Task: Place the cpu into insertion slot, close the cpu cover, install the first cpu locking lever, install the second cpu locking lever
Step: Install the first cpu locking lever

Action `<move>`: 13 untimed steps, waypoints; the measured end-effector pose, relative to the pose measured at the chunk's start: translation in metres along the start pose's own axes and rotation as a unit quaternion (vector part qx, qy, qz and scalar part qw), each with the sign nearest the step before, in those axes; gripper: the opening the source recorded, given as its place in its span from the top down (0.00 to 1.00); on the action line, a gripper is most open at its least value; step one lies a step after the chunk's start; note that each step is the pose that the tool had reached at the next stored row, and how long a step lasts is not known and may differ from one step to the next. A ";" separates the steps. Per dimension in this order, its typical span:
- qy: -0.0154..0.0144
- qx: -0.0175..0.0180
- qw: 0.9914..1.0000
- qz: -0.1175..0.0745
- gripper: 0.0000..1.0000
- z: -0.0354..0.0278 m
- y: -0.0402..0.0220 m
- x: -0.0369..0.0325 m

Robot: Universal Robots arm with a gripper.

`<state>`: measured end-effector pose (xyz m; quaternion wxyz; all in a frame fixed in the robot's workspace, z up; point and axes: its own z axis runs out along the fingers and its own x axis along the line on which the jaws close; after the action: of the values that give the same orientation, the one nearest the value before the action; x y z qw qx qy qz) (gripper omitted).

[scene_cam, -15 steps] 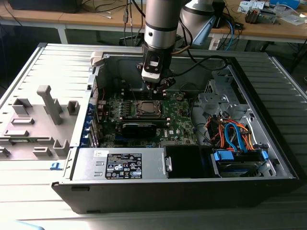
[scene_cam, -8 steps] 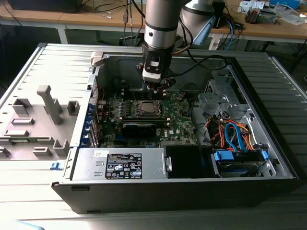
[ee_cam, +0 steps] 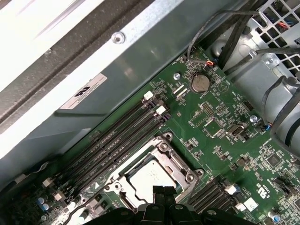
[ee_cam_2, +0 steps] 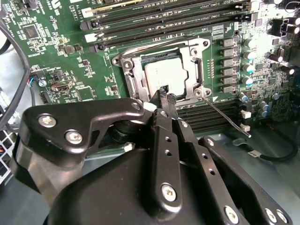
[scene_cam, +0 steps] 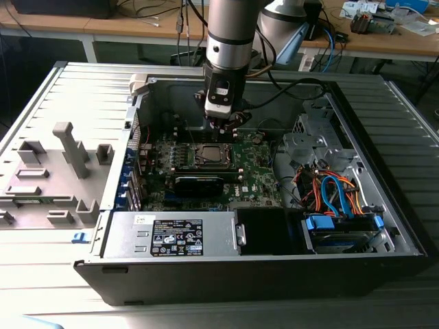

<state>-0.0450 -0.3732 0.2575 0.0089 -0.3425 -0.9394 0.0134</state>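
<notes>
**Exterior view and both wrist views: socket station, entries as found**

1. My gripper (scene_cam: 228, 125) hangs inside the open computer case (scene_cam: 384, 205), directly over the insertion slot (scene_cam: 208, 155). In both wrist views my fingertips (ee_cam_2: 171, 98) are pressed together with nothing seen between them. They are poised at one edge of the cpu cover (ee_cam_2: 193, 70). I cannot tell whether they touch it.
2. The cpu (ee_cam_2: 164, 75) lies flat in the slot. Its pale face shows through the window of the cover, which lies down over it.
3. A locking lever (ee_cam_2: 225, 117), a thin rod, angles away from one cover corner across the green board (ee_cam_2: 61, 70).
4. Margins:
   - Memory slots (ee_cam: 117, 136) run just beside one socket edge, and the case's grey wall (ee_cam: 140, 70) rises close behind them.
   - A row of capacitors (ee_cam_2: 229, 61) lines another edge.
   - A long black card (scene_cam: 199, 184) lies near the socket.
   - Cables (scene_cam: 336, 195) bunch well apart, toward the exterior view's right.
5. Surface and room: the case rests on a grey slatted table (scene_cam: 55, 89), with wooden desks (scene_cam: 68, 24) behind it.
</notes>
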 end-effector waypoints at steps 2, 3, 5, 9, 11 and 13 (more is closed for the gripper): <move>0.000 0.000 1.000 -0.002 0.89 0.0000 0.0000 0.0000; 0.000 0.000 1.000 -0.005 0.89 0.0000 0.0000 0.0000; 0.000 0.000 1.000 -0.010 0.89 0.0000 0.0000 0.0000; -0.001 0.000 1.000 -0.018 0.89 0.0000 0.0000 0.0000; -0.001 0.000 1.000 -0.021 0.89 0.0000 0.0000 0.0000; -0.001 0.000 1.000 -0.025 0.89 0.0000 0.0000 0.0000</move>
<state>-0.0450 -0.3732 0.2575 0.0086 -0.3188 -0.9477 0.0137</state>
